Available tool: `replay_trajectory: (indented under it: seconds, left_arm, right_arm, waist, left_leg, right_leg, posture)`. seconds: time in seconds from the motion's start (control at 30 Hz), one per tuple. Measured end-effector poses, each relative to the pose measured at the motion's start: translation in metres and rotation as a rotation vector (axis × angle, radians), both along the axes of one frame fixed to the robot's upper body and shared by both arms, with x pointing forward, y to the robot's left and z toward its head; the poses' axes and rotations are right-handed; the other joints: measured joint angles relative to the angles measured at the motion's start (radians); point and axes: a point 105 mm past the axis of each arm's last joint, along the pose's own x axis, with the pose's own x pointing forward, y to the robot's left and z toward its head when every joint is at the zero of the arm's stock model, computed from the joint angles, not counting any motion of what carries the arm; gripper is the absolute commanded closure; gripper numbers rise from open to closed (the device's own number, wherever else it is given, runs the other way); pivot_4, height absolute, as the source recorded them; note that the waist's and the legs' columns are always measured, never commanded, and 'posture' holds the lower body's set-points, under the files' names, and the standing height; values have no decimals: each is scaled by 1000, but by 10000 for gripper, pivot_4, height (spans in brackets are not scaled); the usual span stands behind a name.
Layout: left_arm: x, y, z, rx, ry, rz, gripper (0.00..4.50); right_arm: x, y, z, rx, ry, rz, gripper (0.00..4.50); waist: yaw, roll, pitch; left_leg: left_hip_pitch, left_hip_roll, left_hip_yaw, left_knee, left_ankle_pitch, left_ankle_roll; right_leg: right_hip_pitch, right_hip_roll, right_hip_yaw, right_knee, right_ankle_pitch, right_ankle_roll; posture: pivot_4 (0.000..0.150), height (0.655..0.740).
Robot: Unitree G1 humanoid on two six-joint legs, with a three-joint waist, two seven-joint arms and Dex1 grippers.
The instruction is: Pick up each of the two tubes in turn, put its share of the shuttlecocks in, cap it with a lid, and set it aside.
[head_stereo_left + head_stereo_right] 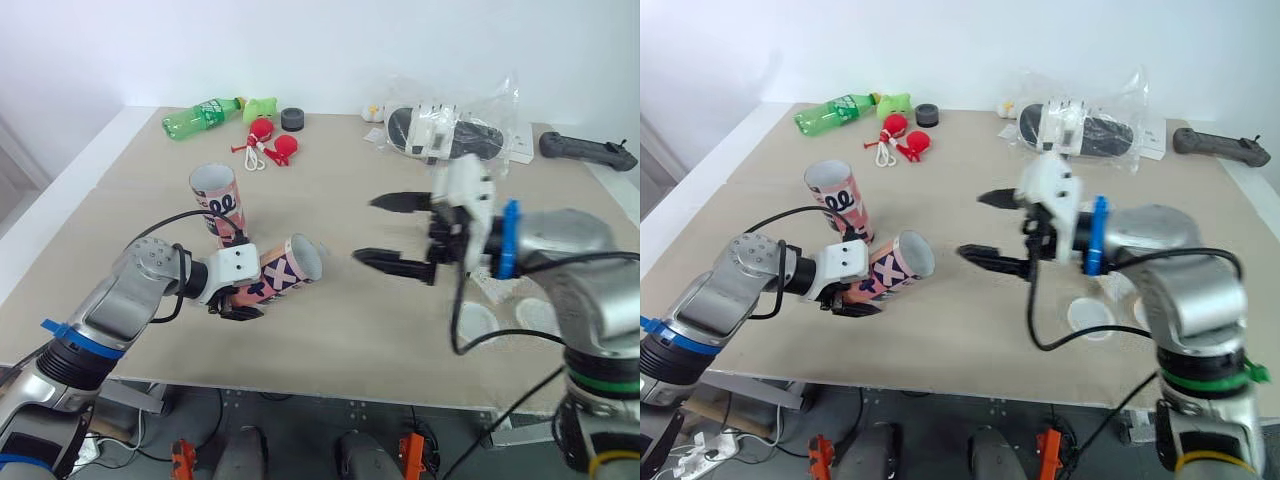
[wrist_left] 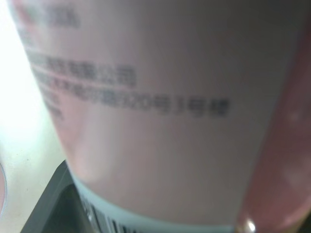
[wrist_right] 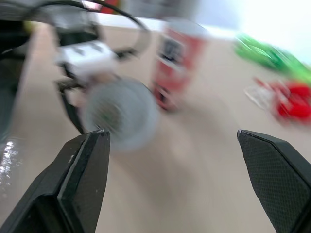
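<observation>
Where left gripper [image 1: 240, 295] clamps, tube [image 1: 292, 264] is hidden.

Beige table [image 1: 350, 330], upright tube [image 1: 217, 203], green bottle [image 1: 200, 118], black tape roll [image 1: 292, 118], clear plastic bag [image 1: 450, 125], black controller [image 1: 588, 150], two white lids [image 1: 478, 320].

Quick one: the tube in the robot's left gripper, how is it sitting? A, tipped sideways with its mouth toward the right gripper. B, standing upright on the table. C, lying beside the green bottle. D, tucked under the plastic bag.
A: the left gripper is shut on the tube, which is tipped sideways with its mouth toward the open right gripper; the other tube stands upright behind it.
</observation>
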Motion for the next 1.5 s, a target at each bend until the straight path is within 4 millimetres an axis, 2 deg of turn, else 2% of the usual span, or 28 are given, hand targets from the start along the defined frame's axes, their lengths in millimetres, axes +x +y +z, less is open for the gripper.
replay_trajectory:
  seconds: [0.03,0.1,0.2,0.23,0.3,0.37,0.5,0.73,1.0,1.23,1.37,1.5]
  left_arm:
    - [0,0,0,0,2,3,13846]
    - [0,-5,-1,-10,4,-11,13846]
    - [0,-4,-1,-10,10,-11,13846]
    - [0,-4,-1,-9,11,-10,13846]
    - [0,-5,-2,-9,13,-14,13846]
    - [1,-6,-3,-7,12,-19,13846]
    - [1,-7,-3,-8,14,-27,13846]
    - [1,-10,-4,-12,18,-41,13846]
    - [0,-11,-3,-12,18,-51,13846]
    - [0,-10,-3,-10,16,-48,13846]
    - [-1,-10,-3,-9,17,-40,13846]
    - [-1,-10,-3,-8,18,-40,13846]
  right_arm:
    - [0,-5,-1,5,7,-23,303]
    - [-7,-34,-12,18,46,-126,303]
    - [-20,-96,-40,31,156,-372,303]
    - [-21,-99,-42,33,160,-383,303]
    - [-31,-122,-51,29,182,-473,303]
    - [-36,-132,-63,2,213,-516,303]
    - [-42,-141,-79,-44,246,-569,303]
    - [-27,-151,-102,-76,263,-662,303]
    - [2,-145,-110,-45,245,-662,303]
    - [17,-146,-117,-25,252,-674,303]
    - [31,-145,-126,43,265,-691,303]
    - [36,-143,-129,55,262,-688,303]
  waist:
    - [-1,0,0]
    - [5,0,-1]
    - [1,0,-1]
    - [-1,1,-2]
    - [-4,3,-2]
    - [-7,3,-2]
    - [-12,3,-2]
    - [-14,2,-2]
    - [-14,2,-2]
    - [-16,2,-2]
    - [-18,2,-2]
    - [-18,2,-2]
  left_leg:
    - [0,0,0,0,0,0]
    - [0,-1,-2,0,0,0]
    - [1,-3,0,-1,0,0]
    - [1,-3,0,-1,0,1]
    - [2,-4,0,-1,0,1]
    - [3,-4,0,0,0,1]
    - [3,-5,0,1,0,1]
    - [4,-11,0,1,0,1]
    - [3,-12,0,1,0,1]
    - [3,-13,0,0,0,1]
    - [3,-13,0,0,0,1]
    - [3,-13,0,0,0,1]
  right_leg:
    - [0,0,0,0,0,0]
    - [1,0,-1,0,-1,0]
    - [2,-2,0,-1,-2,1]
    - [2,-3,1,-1,-2,2]
    - [2,-3,1,-1,-1,2]
    - [3,-3,1,-1,-1,2]
    - [4,-4,2,-1,-2,0]
    - [7,-11,2,-2,-4,4]
    - [8,-12,1,-3,-3,9]
    - [8,-12,1,-3,-3,10]
    - [8,-12,1,-3,-2,10]
    - [8,-12,1,-3,-3,9]
  posture:
    - [1500,7400]
    - [1500,7400]
    - [1500,7400]
    - [1500,7400]
    - [1500,7400]
    - [1500,7400]
    - [1500,7400]
    - [1500,7400]
    - [1500,7400]
    - [1500,7400]
    - [1500,7400]
    - [1500,7400]
